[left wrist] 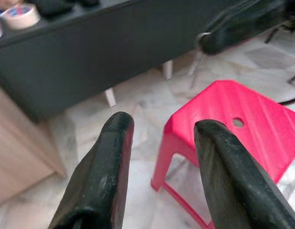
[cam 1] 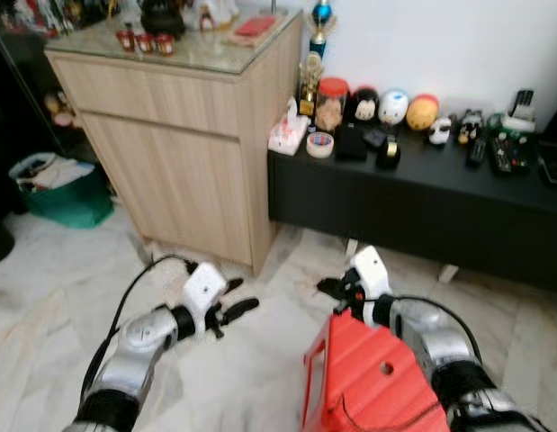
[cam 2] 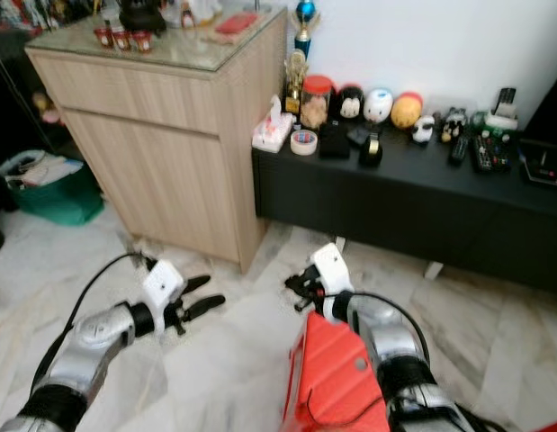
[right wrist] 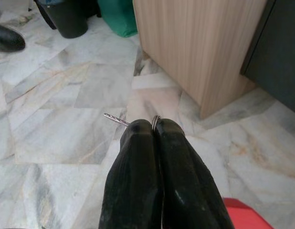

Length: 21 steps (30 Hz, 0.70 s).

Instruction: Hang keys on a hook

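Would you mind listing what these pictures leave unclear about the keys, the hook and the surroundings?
- Keys: in the right wrist view the shut right gripper covers all but a ring edge and a thin metal tip, so their number is unclear.
- Hook: I cannot make one out on the wall or the wooden cabinet.
- Small things on the black bench: most can be named, but a few are too blurred in the eye views to name.
- Red stool: cut off by the bottom edge.

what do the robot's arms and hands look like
Both arms are silver metal with black joint bands and a white block at the wrist. A thin black cable loops along each forearm. The left hand and right hand each end in two long, rounded black fingers with a matte, slightly scuffed surface.
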{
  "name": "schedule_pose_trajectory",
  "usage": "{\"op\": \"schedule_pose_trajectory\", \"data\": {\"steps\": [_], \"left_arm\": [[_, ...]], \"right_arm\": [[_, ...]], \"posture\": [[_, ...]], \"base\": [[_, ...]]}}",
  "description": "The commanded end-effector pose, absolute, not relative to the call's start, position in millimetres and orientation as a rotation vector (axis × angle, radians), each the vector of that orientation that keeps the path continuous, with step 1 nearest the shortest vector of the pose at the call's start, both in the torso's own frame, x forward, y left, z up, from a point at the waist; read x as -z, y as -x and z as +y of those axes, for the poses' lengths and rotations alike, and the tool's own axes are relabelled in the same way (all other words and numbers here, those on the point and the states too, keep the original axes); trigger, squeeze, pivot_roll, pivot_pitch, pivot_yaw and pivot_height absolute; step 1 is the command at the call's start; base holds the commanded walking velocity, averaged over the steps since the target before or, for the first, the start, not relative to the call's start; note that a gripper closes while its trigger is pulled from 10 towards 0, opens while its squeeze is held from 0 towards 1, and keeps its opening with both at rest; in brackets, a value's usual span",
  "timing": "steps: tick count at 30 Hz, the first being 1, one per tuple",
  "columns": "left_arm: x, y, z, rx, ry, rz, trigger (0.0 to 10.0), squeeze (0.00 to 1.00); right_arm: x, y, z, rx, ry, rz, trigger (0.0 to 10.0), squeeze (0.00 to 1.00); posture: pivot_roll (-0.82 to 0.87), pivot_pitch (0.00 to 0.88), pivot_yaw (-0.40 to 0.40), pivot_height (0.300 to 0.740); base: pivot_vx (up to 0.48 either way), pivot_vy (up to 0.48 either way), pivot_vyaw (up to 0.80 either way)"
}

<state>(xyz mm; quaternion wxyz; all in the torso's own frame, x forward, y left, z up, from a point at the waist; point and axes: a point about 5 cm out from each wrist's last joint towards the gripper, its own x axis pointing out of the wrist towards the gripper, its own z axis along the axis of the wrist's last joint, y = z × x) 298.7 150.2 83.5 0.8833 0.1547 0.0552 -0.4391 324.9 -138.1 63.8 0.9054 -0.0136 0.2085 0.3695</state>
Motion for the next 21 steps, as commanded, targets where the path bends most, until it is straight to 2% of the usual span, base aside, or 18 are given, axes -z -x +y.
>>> {"op": "schedule_pose_trajectory", "data": {"steps": [1,11,21], "left_arm": [[-89,-295,141,0.981,-0.355,0.124,10.0,0.00],[-110,-291,113,1.083,-0.416,0.054,10.0,0.00],[-114,-294,103,1.074,-0.440,0.037,10.0,0.00]], "right_arm": [[-70,-326,-142,-0.760,0.039,0.428,10.0,0.00],[-97,-324,-132,-0.861,0.083,0.363,10.0,0.00],[-116,-317,-125,-0.949,0.119,0.316,10.0,0.00]], "posture": [[0.01,0.000,-0.045,0.740],[0.00,0.000,-0.049,0.740],[0.00,0.000,-0.049,0.740]], "base": [[0.000,0.000,0.00],[0.000,0.000,0.00],[0.000,0.000,0.00]]}}
